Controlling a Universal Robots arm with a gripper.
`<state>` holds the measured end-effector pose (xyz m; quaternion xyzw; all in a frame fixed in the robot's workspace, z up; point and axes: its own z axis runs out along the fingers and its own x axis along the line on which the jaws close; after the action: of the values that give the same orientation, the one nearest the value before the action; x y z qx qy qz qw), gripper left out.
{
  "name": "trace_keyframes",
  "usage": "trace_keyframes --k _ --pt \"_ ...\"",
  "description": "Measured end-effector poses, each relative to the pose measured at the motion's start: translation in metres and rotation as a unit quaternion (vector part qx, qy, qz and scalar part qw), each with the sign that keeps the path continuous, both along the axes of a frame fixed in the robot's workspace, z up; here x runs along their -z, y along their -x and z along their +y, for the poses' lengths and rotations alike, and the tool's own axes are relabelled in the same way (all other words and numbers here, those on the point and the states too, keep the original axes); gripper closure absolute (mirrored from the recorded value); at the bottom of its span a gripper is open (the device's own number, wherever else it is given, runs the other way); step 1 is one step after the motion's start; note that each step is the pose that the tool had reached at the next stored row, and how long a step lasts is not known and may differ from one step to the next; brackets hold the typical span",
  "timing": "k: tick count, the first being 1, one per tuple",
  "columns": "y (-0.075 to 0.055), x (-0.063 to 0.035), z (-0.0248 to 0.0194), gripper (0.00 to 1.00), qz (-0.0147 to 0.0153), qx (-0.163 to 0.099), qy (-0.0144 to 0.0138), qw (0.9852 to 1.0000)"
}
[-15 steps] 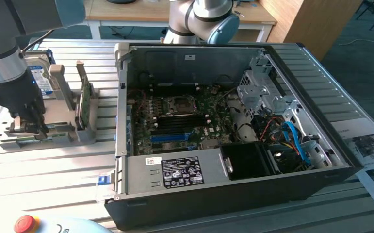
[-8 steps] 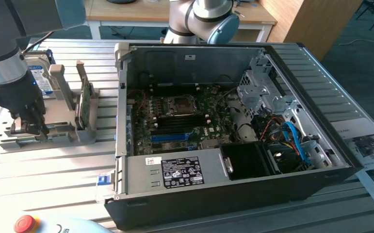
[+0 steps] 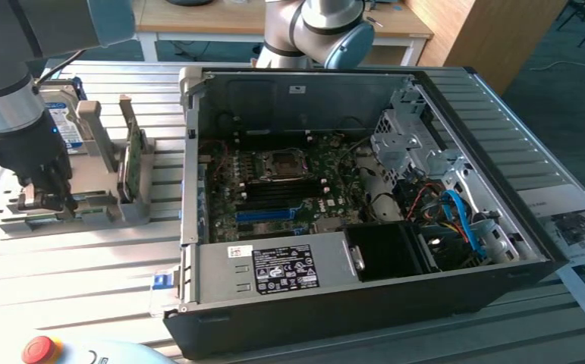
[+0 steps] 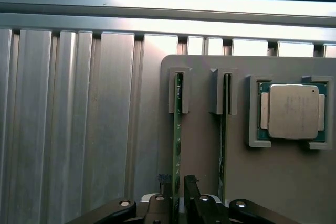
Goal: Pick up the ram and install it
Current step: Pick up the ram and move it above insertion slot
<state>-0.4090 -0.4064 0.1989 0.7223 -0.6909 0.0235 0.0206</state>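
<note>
- We have the ram standing on edge in the grey holder on the bench.
- Its long axis runs straight into the gap; the fingers are narrowly parted and grip nothing.

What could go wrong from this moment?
The gripper sits low over one ram. A second stick stands in the neighbouring slot, so it might get bumped. The ram is seated in narrow guides of the fixture, so a tilted lift could bind it.
</note>
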Motion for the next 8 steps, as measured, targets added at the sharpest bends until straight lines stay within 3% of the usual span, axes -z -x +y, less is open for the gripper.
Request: trace_keyframes --k 8 --pt "-0.0011 -0.0003 0.0000 0.76 0.0000 0.000 0.0000 1.0000"
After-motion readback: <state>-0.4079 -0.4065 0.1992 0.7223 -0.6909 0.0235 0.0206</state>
